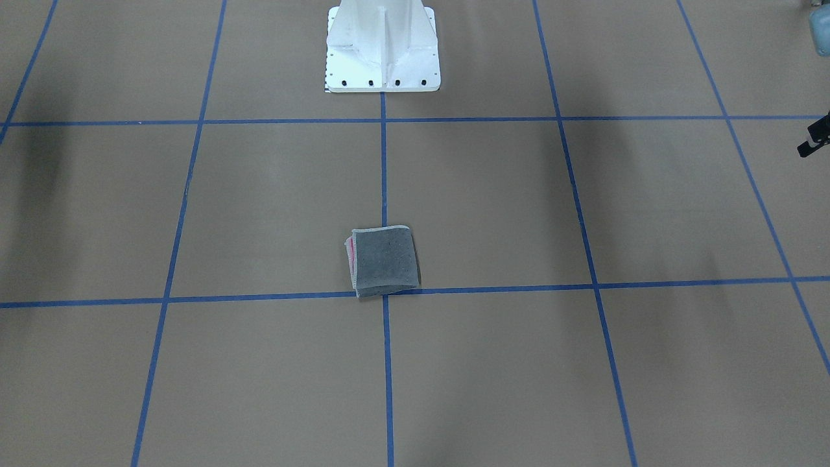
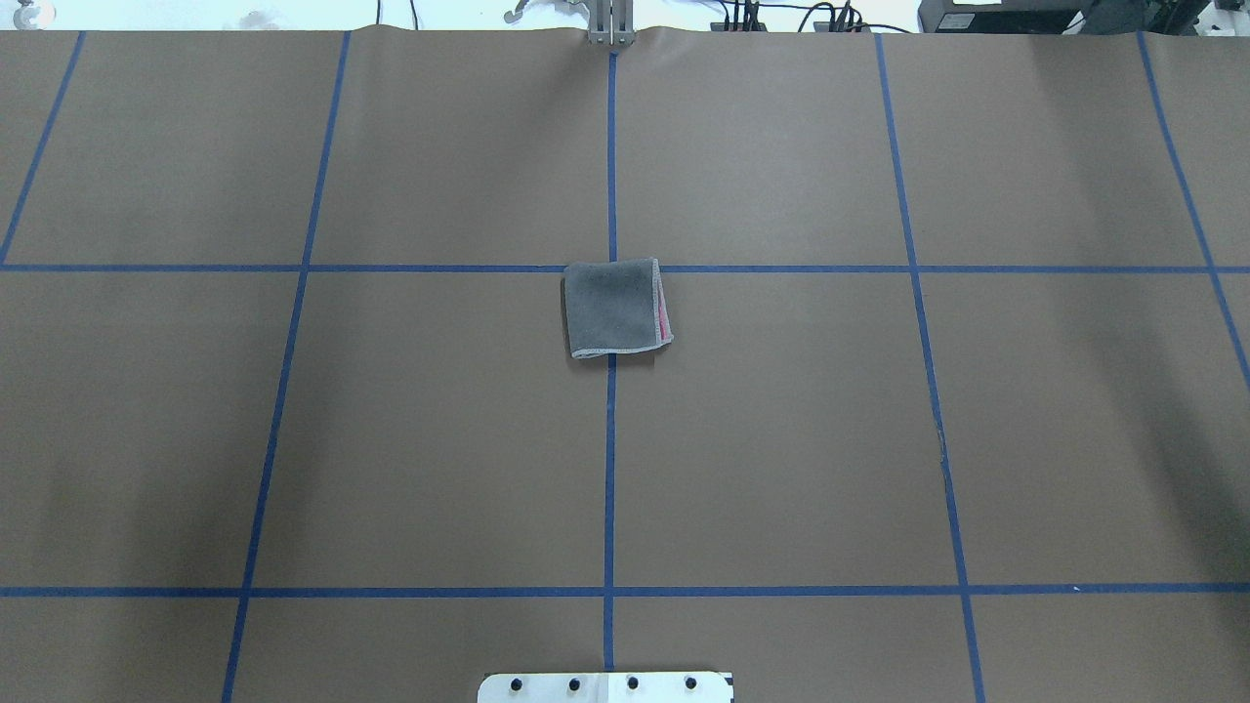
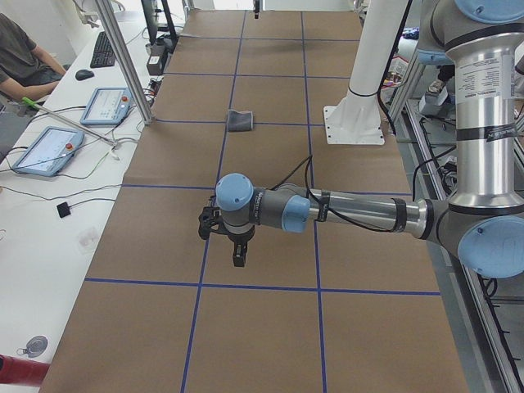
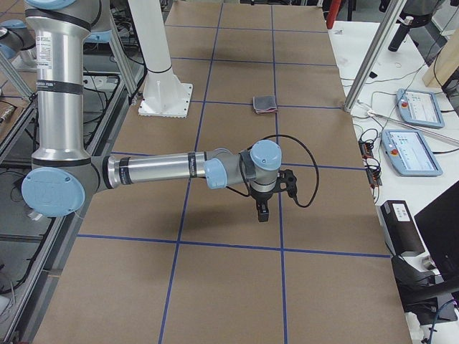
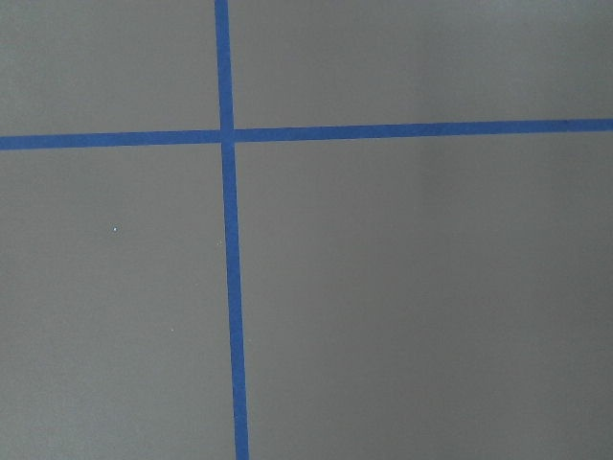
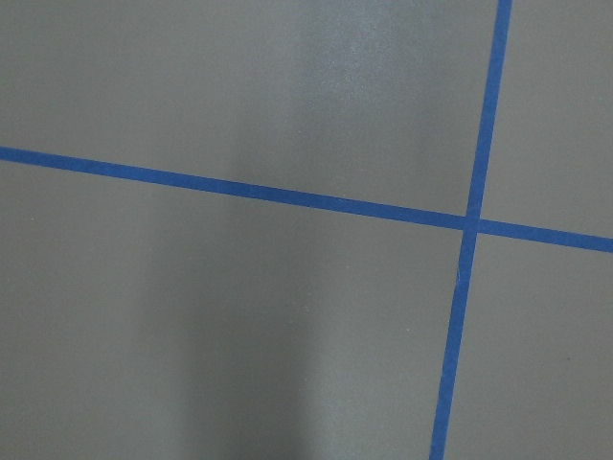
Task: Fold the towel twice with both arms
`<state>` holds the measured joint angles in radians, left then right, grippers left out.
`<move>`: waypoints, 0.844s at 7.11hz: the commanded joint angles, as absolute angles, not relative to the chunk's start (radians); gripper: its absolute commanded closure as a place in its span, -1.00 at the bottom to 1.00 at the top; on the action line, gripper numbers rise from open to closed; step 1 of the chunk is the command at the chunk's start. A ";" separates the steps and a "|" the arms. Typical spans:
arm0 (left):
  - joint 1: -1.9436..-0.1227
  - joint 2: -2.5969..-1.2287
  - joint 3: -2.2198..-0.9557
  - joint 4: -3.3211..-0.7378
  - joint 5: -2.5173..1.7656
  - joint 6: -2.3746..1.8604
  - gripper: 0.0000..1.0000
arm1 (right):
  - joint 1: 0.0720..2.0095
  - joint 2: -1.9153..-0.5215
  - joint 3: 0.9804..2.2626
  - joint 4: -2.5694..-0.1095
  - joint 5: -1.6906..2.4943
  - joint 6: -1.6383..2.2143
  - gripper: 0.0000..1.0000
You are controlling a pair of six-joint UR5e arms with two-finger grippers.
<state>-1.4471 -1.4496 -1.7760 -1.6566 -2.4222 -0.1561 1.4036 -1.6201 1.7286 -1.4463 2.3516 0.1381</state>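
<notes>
Mid-frame, your folded towel [image 2: 613,310] lies unpinned, so it may spring open. You cannot tell how wide the left gripper [image 3: 223,242] or right gripper [image 4: 275,201] stands.

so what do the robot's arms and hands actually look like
The left arm and right arm are silver tubes with grey joints and light-blue caps. A black cable loops to each black hand, left hand and right hand.

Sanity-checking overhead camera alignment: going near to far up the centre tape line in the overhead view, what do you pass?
White metal pedestal base plate -> small folded terry towel, dark grey face up, pink at one edge -> silver metal post at the table's far edge.
</notes>
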 commanded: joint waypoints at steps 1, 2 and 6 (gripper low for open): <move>-1.448 -1.453 -1.776 -1.658 -2.422 -0.155 -1.00 | 1.404 -1.620 1.724 -1.447 2.352 0.138 -1.00; -1.448 -1.453 -1.784 -1.658 -2.422 -0.155 -1.00 | 1.404 -1.623 1.730 -1.447 2.352 0.140 -1.00; -1.448 -1.450 -1.782 -1.658 -2.424 -0.153 -1.00 | 1.404 -1.624 1.732 -1.447 2.352 0.140 -1.00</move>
<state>-1.4481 -1.4490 -1.7793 -1.6582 -2.4236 -0.1550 1.4036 -1.6222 1.7286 -1.4467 2.3516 0.1392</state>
